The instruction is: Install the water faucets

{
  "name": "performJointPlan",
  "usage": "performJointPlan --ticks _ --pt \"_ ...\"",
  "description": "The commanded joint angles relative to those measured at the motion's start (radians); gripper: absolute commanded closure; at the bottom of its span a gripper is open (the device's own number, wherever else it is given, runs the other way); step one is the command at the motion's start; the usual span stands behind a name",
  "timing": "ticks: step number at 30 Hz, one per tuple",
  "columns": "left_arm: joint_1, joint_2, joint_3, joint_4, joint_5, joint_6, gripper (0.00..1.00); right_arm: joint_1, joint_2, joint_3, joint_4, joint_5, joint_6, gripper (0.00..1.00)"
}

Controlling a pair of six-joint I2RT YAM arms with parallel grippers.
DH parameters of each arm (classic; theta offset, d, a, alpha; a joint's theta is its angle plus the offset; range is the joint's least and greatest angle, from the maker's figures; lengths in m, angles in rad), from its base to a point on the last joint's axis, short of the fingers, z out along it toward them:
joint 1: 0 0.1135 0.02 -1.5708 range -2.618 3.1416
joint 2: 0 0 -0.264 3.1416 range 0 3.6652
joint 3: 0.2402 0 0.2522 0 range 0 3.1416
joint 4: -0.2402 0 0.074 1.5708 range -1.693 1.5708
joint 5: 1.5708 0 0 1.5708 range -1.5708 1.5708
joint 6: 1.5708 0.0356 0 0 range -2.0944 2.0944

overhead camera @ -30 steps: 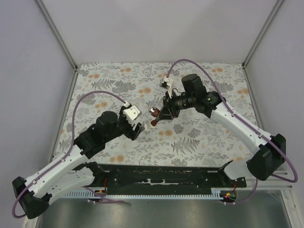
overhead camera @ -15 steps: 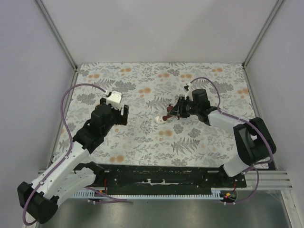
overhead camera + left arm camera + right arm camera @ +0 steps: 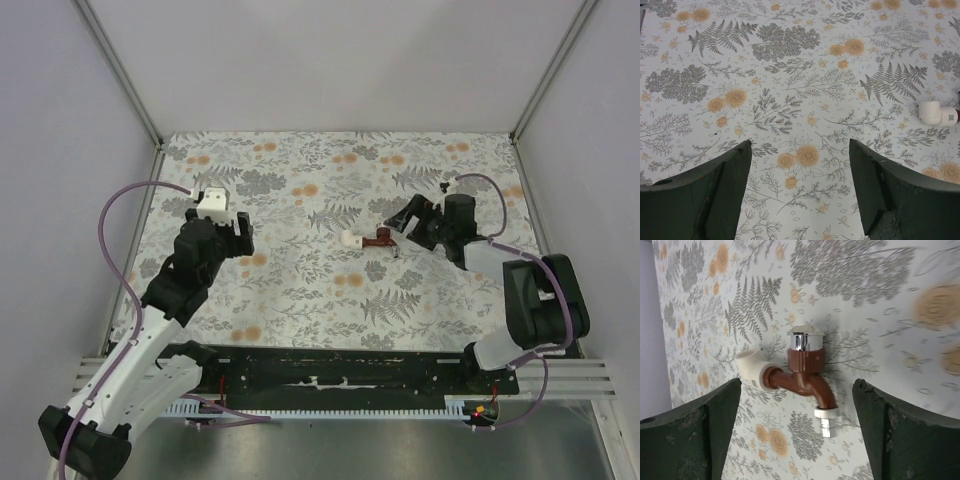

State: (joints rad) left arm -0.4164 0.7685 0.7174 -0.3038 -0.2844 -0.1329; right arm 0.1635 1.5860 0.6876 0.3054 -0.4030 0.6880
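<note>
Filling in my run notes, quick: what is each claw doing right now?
Left claw: open, empty.
Right claw: open, empty; the faucet lies ahead of it, ungripped.

The top view looks down from high above and behind the arm bases [image 3: 190,360] at the bottom of its frame, taking in the whole floral counter [image 3: 300,300] from afar. The left wrist view faces steeply down at the counter from close by, with the left end effector [image 3: 800,150] along its lower edge. The right wrist view sits closer still and is tilted, with the right end effector [image 3: 797,382] at its lower corners. All three views share the white fitting [image 3: 935,112]. The tap [image 3: 805,382] shows in full only in the top and right wrist views.
</note>
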Motion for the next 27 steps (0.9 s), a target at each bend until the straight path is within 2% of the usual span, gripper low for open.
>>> performJointPlan --ticks 1,5,8,10,14,19,23,27 --pt "0.005 -0.047 -0.007 0.022 -0.033 -0.028 0.16 -0.087 -0.179 -0.036 -0.105 0.087 -0.088 0.02" --pt "0.004 -0.1 -0.025 0.026 -0.053 -0.005 0.16 -0.108 -0.393 -0.02 -0.296 0.225 -0.264 0.02" --pt "0.004 -0.152 -0.047 0.032 -0.068 0.007 0.16 -0.11 -0.555 0.018 -0.425 0.474 -0.274 0.02" --pt "0.005 -0.195 -0.064 0.029 -0.079 0.01 0.16 -0.108 -0.654 0.052 -0.504 0.545 -0.278 0.02" --pt "0.004 -0.303 -0.101 0.025 -0.104 0.012 0.16 -0.11 -0.896 0.035 -0.523 0.464 -0.387 0.02" --pt "0.004 -0.481 -0.166 0.035 -0.142 0.012 0.17 -0.108 -1.188 -0.029 -0.505 0.546 -0.418 0.02" --pt "0.005 -0.596 -0.216 0.029 -0.141 -0.007 0.18 -0.108 -1.282 -0.002 -0.581 0.535 -0.505 0.02" --pt "0.004 -0.67 -0.249 0.008 -0.148 -0.017 0.18 -0.108 -1.343 -0.025 -0.582 0.506 -0.521 0.02"
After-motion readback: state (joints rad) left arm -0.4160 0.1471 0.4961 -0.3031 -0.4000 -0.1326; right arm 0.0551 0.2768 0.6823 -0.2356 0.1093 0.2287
